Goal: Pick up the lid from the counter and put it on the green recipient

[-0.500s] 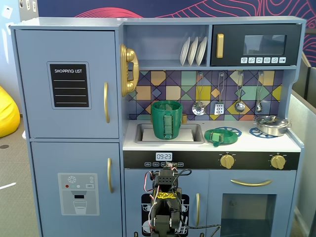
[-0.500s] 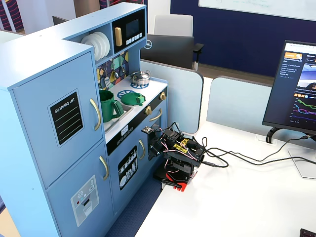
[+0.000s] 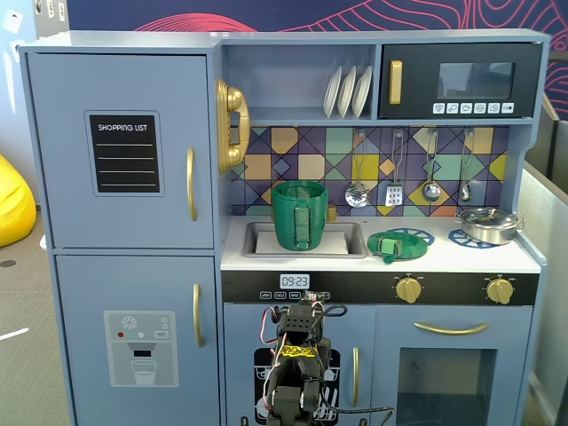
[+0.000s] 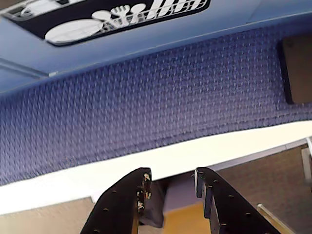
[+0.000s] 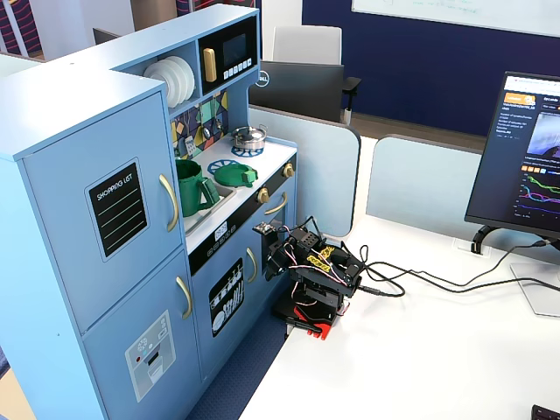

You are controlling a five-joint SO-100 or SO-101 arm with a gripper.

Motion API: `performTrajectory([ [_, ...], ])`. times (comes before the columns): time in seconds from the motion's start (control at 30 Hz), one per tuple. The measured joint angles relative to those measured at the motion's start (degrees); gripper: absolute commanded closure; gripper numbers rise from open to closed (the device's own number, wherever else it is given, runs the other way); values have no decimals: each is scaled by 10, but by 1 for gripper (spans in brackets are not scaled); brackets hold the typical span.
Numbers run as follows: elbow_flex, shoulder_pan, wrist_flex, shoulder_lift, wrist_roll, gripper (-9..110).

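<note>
The lid [image 3: 396, 245] [image 5: 234, 175], a flat green disc with a lighter strap handle, lies on the counter over a blue burner ring, right of the sink. The green recipient [image 3: 299, 215] [image 5: 191, 186] stands upright in the sink, open at the top, its strap handle facing forward. My arm [image 3: 297, 355] [image 5: 313, 267] is folded low on the white table, in front of the toy kitchen and well below the counter. In the wrist view my gripper [image 4: 170, 178] is open with nothing between its black fingers [image 4: 139, 195]. It points down at the table edge and blue carpet.
A shiny silver pot [image 3: 487, 224] sits on the right burner ring [image 3: 470, 238]. Ladles and a spatula [image 3: 394, 191] hang on the backsplash above the counter. Gold knobs [image 3: 408, 288] line the front. Cables [image 5: 411, 282] and a monitor [image 5: 525, 157] are on the table beside the arm.
The arm has shifted only slightly near its folded pose. The lid and the green recipient have not moved.
</note>
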Motion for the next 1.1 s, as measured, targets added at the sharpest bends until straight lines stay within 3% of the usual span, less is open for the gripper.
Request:
performTrajectory([
  [0.2, -46, 95, -62, -46, -21, 99],
  [0.5, -269, 262, -358, -219, -35, 65],
  [0.73, -280, 319, -656, -296, -65, 61],
  [1.1, -359, 294, -779, -461, -83, 64],
])
